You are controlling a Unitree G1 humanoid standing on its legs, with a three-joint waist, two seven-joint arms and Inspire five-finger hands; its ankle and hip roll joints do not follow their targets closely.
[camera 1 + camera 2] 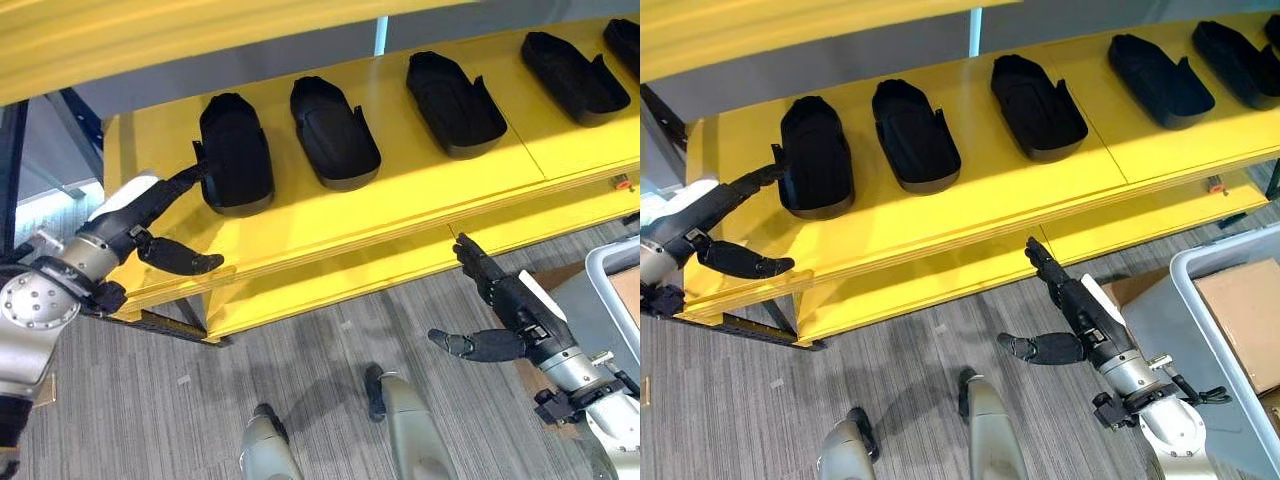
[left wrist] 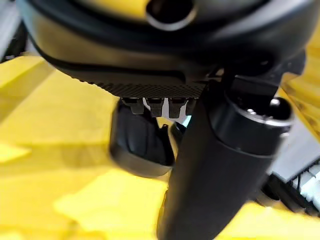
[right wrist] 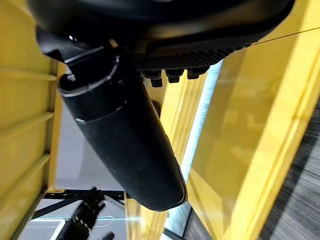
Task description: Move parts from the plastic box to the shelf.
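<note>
Moving my left hand, fingers straight, beside the leftmost part on the yellow shelf, long axis running front to back, rounded end toward me; placing step judged finishing, next a reach to the plastic box; right hand open, empty.

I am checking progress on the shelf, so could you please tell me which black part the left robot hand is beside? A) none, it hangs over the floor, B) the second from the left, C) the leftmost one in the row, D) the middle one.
C: the straight fingers of the left robot hand are beside the leftmost black part on the yellow shelf.
</note>
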